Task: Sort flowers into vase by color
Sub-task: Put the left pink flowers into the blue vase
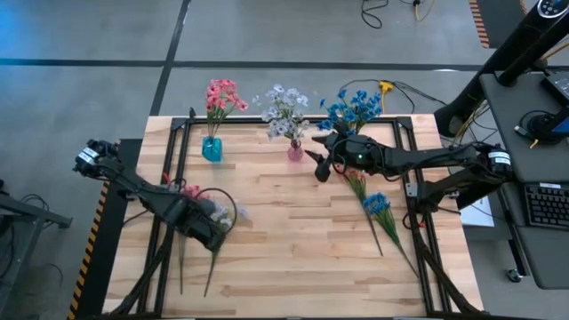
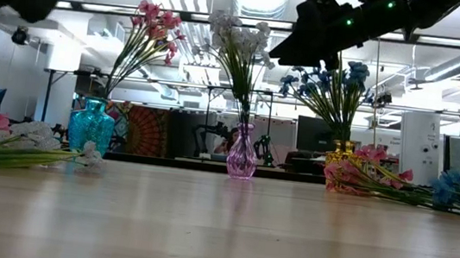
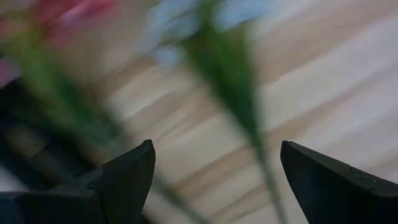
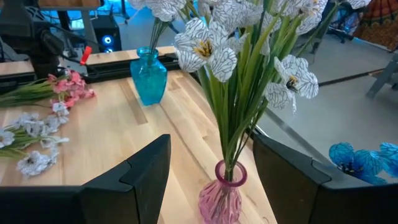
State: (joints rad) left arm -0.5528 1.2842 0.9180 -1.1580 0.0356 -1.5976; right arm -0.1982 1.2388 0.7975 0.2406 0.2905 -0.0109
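Three vases stand along the far edge: a teal vase (image 1: 212, 148) with pink flowers, a pink vase (image 1: 295, 152) with lavender-white flowers (image 4: 249, 56), and a yellow vase (image 2: 340, 150) with blue flowers (image 1: 354, 108). Loose pink and lavender-white sprays (image 1: 218, 213) lie on the table at the left. My left gripper (image 1: 216, 238) is open just above them, and a green stem (image 3: 233, 93) runs between its fingers. Loose pink and blue sprays (image 1: 375, 204) lie at the right. My right gripper (image 1: 320, 167) is open and empty, raised near the pink vase (image 4: 221, 196).
A black metal frame (image 1: 178, 133) borders the wooden table top. Bare wood (image 1: 293, 240) lies in the middle and near part of the table. A desk with a keyboard (image 1: 544, 204) stands beyond the right edge.
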